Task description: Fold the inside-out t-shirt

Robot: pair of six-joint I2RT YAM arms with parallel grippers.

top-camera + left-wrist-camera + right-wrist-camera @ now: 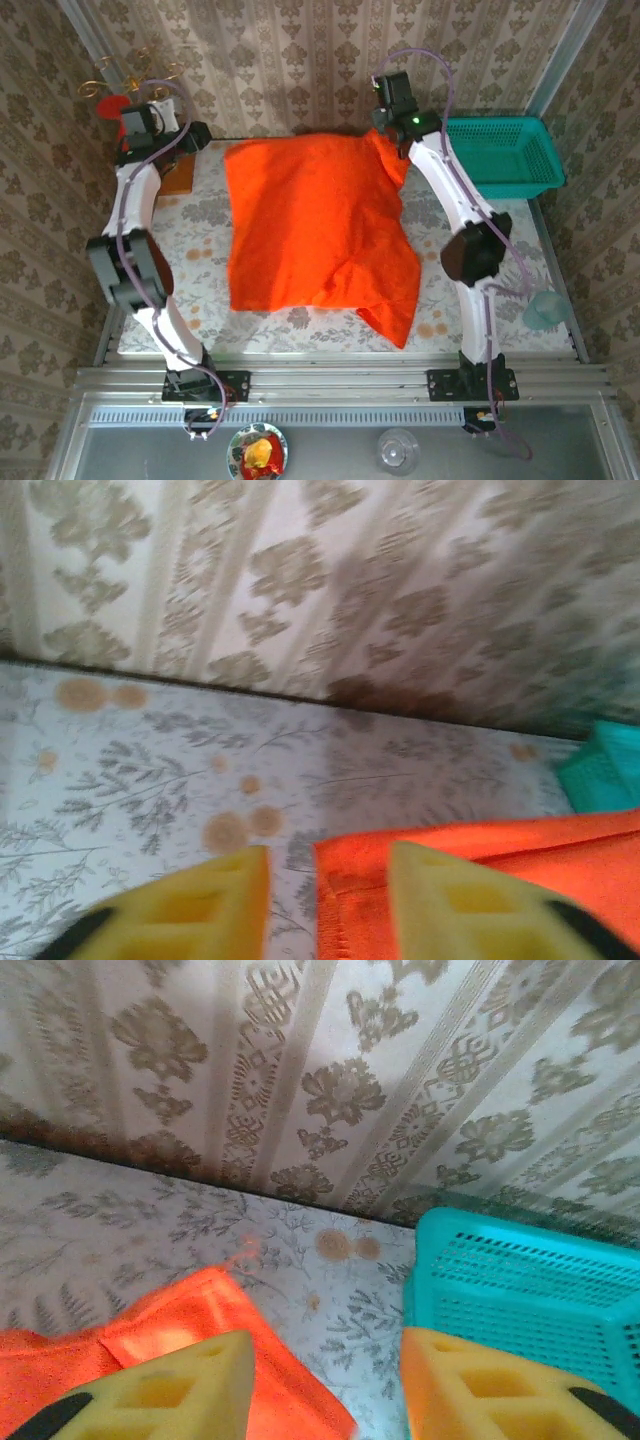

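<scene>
The inside-out t-shirt (315, 220) is bright orange and lies spread over the middle of the flowered table (200, 240), with a rumpled flap hanging toward the near right. My left gripper (205, 138) hovers at the shirt's far left corner. In the left wrist view its yellow fingers (200, 910) stand apart, open, over the hemmed corner of the shirt (560, 845). My right gripper (392, 128) is at the far right corner. In the right wrist view this gripper (325, 1340) is open, and a blurred corner of the shirt (190, 1310) lies below its left finger.
A teal basket (500, 155) sits at the far right, close to the right gripper's right finger (500, 1390). A wooden block (180, 175) and a red ornament (112, 105) are at the far left. The papered back wall (300, 60) rises just behind both grippers.
</scene>
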